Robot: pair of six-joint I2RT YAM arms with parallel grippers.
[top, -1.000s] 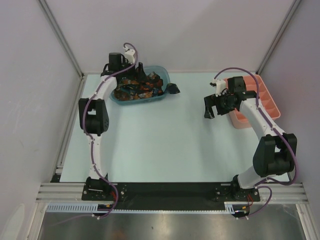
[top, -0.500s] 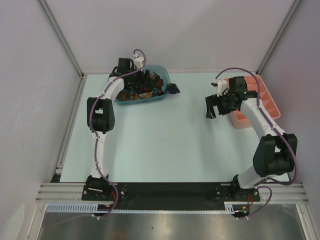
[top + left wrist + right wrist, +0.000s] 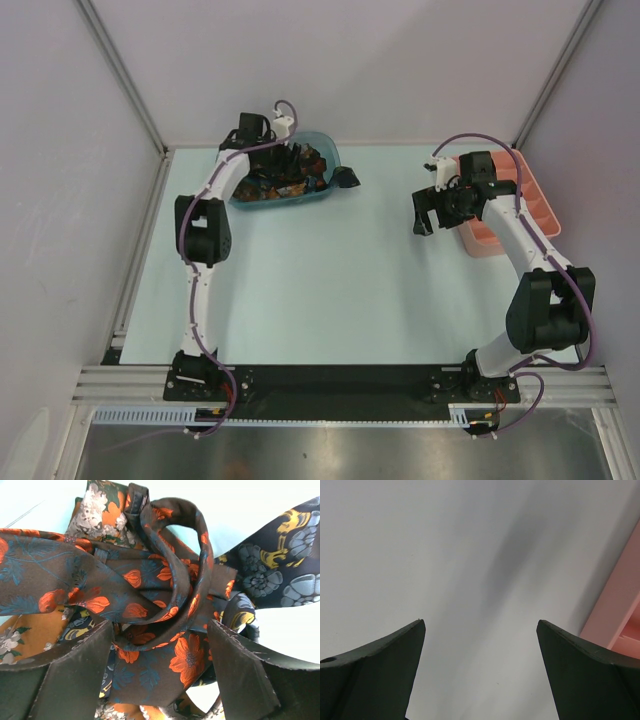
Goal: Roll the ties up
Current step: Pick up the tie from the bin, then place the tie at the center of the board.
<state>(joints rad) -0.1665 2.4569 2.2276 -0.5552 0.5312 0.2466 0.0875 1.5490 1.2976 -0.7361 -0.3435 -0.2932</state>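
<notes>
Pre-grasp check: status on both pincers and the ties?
Left pincer open, straddling dark orange-flowered fabric ties heaped in teal plastic bin. Right pincer open, empty, beside pink compartment tray. No obstruction seen.

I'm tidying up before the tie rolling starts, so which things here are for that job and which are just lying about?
For the job: ties, blue basket holding them, left pincer open above them.
Lying about: pink divided tray.

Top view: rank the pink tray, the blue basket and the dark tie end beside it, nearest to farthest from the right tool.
1. Pink tray, just right of the right tool.
2. Dark tie end, off to its left.
3. Blue basket, farthest left, back corner.
</notes>
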